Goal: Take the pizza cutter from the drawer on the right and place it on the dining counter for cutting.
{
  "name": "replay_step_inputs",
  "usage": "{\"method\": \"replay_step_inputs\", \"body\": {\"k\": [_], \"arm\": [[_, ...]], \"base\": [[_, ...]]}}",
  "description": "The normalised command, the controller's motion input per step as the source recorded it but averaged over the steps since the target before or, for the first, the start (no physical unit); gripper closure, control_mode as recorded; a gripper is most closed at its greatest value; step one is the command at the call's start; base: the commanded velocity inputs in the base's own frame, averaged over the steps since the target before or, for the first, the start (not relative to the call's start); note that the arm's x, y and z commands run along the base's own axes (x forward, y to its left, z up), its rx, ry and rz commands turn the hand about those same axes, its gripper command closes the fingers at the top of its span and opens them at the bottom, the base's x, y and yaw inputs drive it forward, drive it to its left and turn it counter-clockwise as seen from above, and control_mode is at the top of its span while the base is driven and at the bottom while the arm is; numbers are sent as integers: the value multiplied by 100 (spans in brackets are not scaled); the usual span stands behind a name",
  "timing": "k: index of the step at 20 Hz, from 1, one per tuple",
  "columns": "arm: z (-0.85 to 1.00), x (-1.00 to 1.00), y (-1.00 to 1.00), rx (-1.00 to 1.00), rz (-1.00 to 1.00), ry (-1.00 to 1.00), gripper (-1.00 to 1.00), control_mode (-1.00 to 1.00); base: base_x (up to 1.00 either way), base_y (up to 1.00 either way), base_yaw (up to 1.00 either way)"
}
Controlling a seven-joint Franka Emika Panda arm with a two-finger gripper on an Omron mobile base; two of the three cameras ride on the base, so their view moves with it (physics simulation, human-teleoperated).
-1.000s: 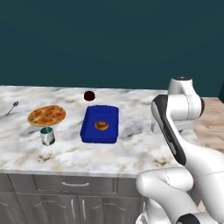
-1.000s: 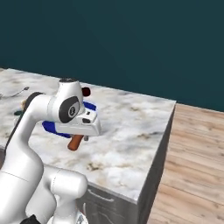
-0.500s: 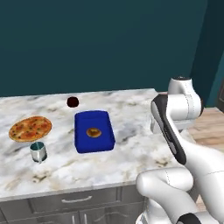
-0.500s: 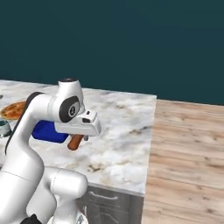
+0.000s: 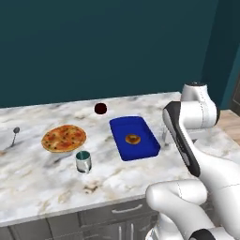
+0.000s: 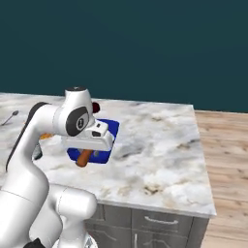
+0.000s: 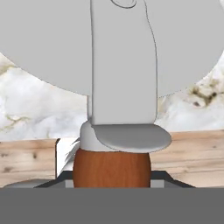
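Reddish-brown handle clamped in our gripper (image 6: 87, 154), the pizza cutter (image 7: 122, 78) hangs over the dining counter (image 6: 160, 145) beside the blue tray (image 5: 133, 138); we should lower onto bare marble.

The pizza cutter (image 7: 120, 65) is so close in the hand view that its round wheel runs off the top edge and both sides. The bottom of its brown handle is cut off too, and the fingers can be seen on both sides of it, closed on it. In the right base view the white arm hides the wheel; just the handle pokes out at 7 o'clock. The arm covers part of the blue tray (image 6: 110, 130) too. The small brown thing (image 5: 133, 139) in the tray is too tiny to name. The spoon (image 5: 15, 133) on the bench (image 5: 42, 187) is cut off at 9 o'clock.
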Motion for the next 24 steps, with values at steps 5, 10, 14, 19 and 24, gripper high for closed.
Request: {"method": "replay_step_inputs", "body": {"k": [5,10,14,19,24], "arm": [[0,0,0,0,0,0,100,100],[0,0,0,0,0,0,100,100],[0,0,0,0,0,0,100,100],[0,0,0,0,0,0,100,100],[0,0,0,0,0,0,100,100]], "base": [[-6,100,-1],[0,100,0],[0,100,0],[0,90,0],[2,58,1]]}}
